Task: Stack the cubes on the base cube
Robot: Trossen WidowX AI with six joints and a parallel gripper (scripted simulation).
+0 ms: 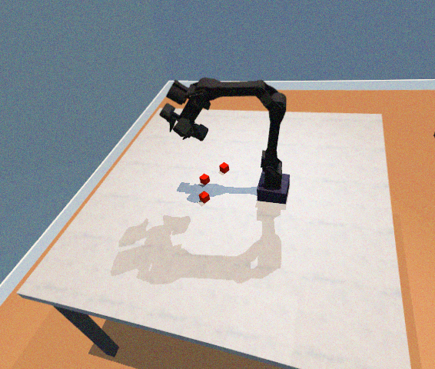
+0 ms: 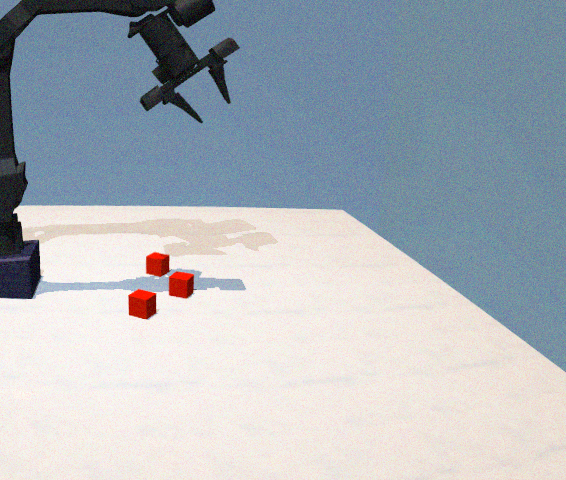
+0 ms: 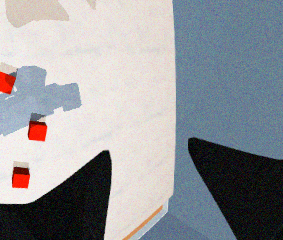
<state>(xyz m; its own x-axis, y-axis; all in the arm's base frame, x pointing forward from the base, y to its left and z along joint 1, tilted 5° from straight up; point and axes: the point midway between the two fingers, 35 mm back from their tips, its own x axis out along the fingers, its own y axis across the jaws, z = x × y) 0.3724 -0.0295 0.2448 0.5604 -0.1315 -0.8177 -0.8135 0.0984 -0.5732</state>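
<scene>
I hold my end effector [image 1: 177, 134] [image 2: 215, 112] [image 3: 149, 150] high above the surface [image 1: 320, 246] [image 2: 324, 372] [image 3: 131, 90], tilted, its fingers well parted though short of fully open — nothing is between them. Below me three red cubes rest apart from one another: the middle cube [image 1: 204, 179] [image 2: 181, 284] [image 3: 37, 131] between the cube nearest my mount [image 1: 224, 167] [image 2: 142, 304] [image 3: 21, 177] and the remaining cube [image 1: 204, 197] [image 2: 157, 264] [image 3: 3, 82]. None is stacked — and I cannot tell which is the fixed base.
</scene>
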